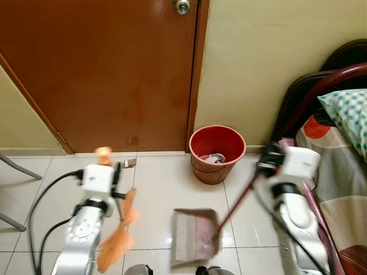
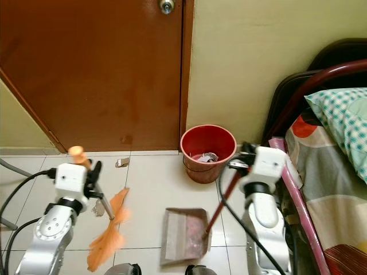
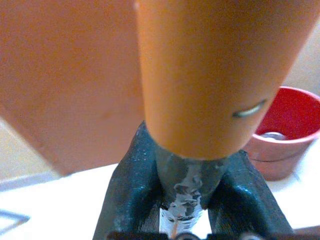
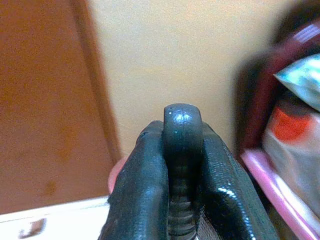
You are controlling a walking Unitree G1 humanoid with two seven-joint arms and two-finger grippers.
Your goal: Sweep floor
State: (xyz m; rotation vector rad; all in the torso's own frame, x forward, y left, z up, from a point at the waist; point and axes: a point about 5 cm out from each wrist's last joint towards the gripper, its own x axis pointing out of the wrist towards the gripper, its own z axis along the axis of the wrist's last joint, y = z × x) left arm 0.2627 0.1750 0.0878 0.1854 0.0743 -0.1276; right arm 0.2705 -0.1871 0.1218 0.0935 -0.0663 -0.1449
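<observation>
One orange broom (image 1: 117, 238), bristles blurred and hard to resolve, is being gripped at its handle by the left claw (image 3: 186, 172). One dustpan (image 1: 195, 235), its near edge in view, is being held on the tiled floor (image 1: 160, 183) by the right claw (image 4: 182, 165), clamped on the dark handle. One red bin (image 1: 217, 153) is standing by the door (image 1: 103, 69); the bed (image 1: 344, 172) is crowding the right arm.

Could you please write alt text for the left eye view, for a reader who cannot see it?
A robot stands on a white tiled floor, its left gripper holding an orange broom and its right gripper the long handle of a dustpan resting on the tiles. Ahead are a red waste bin and a brown door; a bed lies to its right.
</observation>
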